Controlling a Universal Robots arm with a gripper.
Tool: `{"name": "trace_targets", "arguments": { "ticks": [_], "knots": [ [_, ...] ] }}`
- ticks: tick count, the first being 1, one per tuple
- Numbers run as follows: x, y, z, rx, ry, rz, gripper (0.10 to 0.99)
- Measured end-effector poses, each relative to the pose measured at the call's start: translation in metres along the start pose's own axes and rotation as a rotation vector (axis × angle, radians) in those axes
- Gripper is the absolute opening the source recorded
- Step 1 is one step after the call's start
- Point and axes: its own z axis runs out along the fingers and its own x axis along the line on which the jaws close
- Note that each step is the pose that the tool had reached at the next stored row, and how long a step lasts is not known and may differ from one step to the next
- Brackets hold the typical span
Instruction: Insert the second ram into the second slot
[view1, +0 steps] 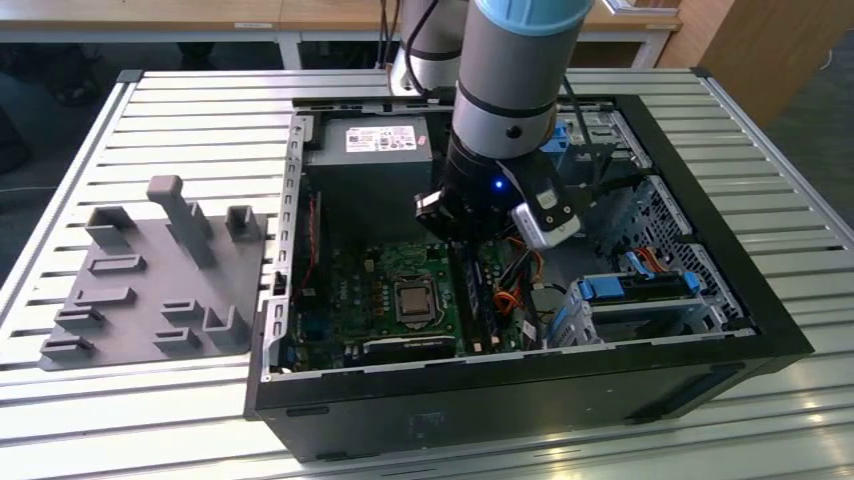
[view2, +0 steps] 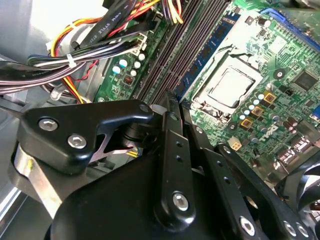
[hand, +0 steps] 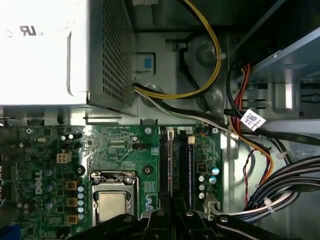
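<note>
Second ram (view2: 212, 50), as best judged: standing on edge in the slot bank (view2: 172, 45), on the side nearest the CPU socket (view2: 230, 90), just beside it. Hard to say whether fully home.

Best done by pressing straight down with even load at both ends until latched. No rocking, and no sideways push on so thin a board. Worth confirming notch and slot alignment before adding force.

Lies lengthwise parallel to the CPU socket's nearest side, thin edge up, blue face turned away from the CPU socket.

End effector (view2: 162, 102) poised at the stick's near end, slightly further from the CPU socket. Cannot tell its state, nor whether touching.

Cable bundle (view2: 100, 45) beyond the slots, well away from the CPU socket.
</note>
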Motion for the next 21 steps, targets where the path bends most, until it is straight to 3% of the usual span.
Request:
{"name": "trace_targets", "arguments": {
  "ticks": [5, 12, 21],
  "knots": [
    [-0.0002, -0.0074, 0.0027, 0.0, 0.0, -0.001, 0.137],
    [-0.0004, -0.0086, 0.0139, 0.0, 0.0001, -0.003, 0.137],
    [-0.0005, -0.0128, 0.0162, 0.0, 0.0, -0.002, 0.137]
  ]
}}
